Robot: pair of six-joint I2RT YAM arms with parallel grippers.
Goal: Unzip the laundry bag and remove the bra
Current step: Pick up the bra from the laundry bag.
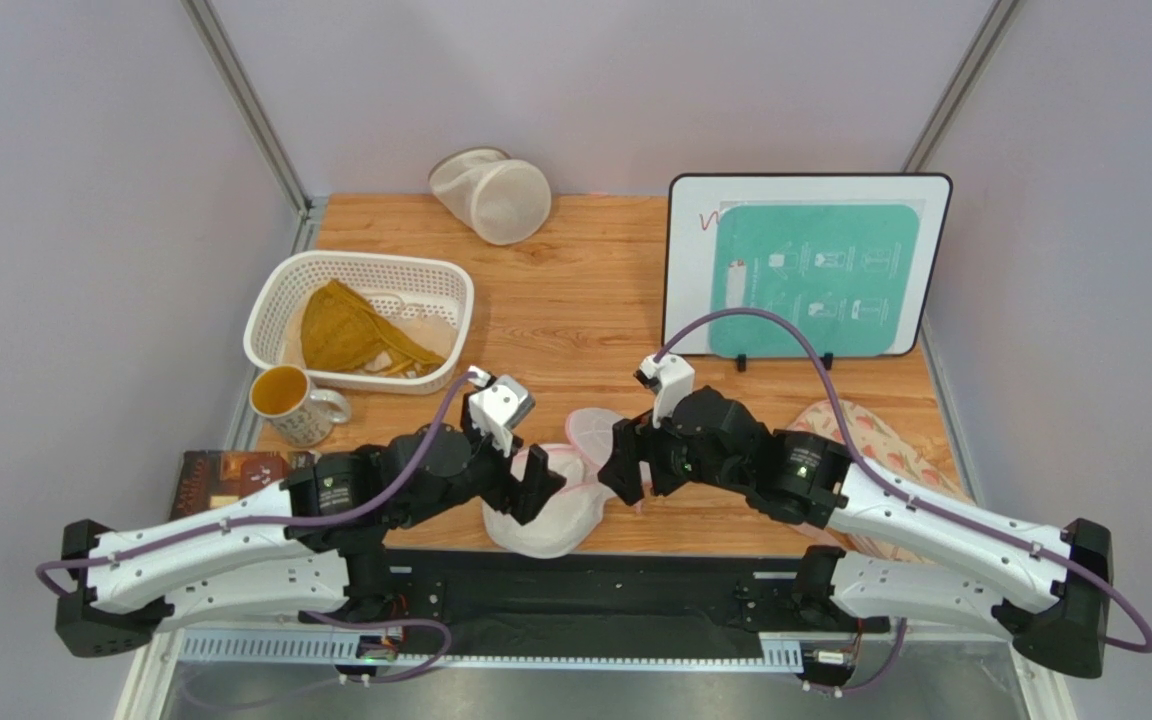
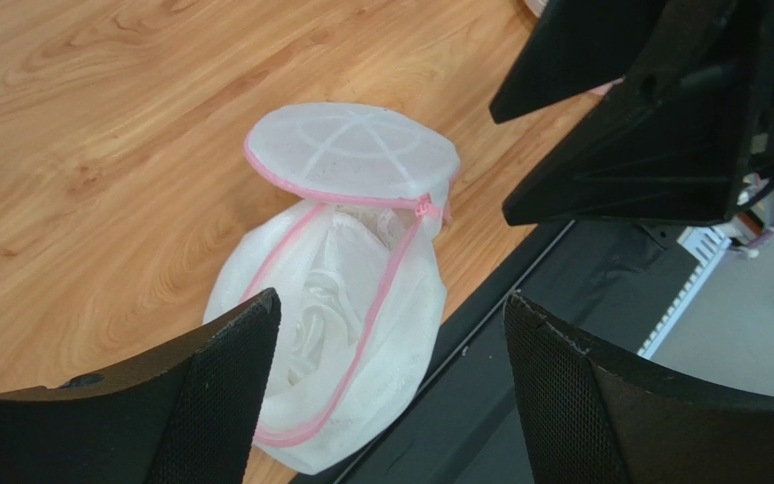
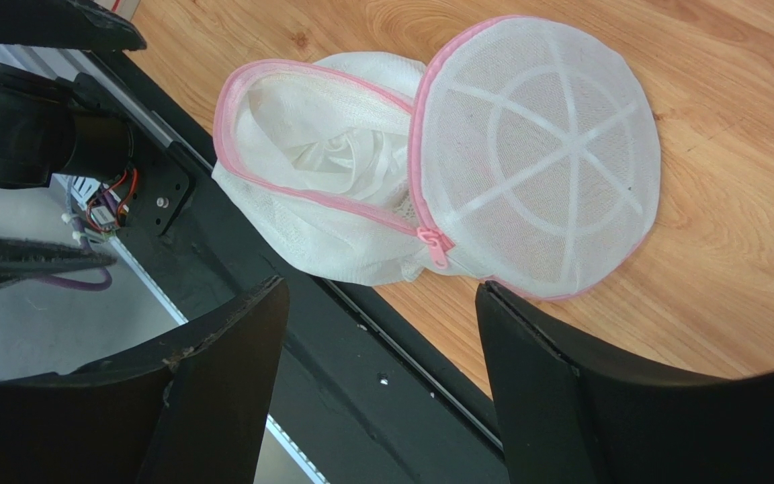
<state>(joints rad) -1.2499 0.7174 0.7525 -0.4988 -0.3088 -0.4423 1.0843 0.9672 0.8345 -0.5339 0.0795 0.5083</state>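
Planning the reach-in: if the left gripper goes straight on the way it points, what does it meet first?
Most likely the laundry bag. It lies unzipped, dead ahead between the open fingers, so the left gripper would meet its pink-trimmed mouth and the bra inside. Depth is unclear.

Wooden table (image 1: pixel 567 315) — laundry bag (image 1: pixel 545 525), basket (image 1: pixel 372 267), mug (image 1: pixel 297 402), board (image 1: pixel 808 263)

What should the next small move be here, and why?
Probably lower the left gripper into the mouth of the laundry bag and pinch the bra. The bag is already unzipped, its lid is flipped back, and the white fabric lies exposed. The left gripper is open and aimed at the opening. The right gripper is open and empty too.
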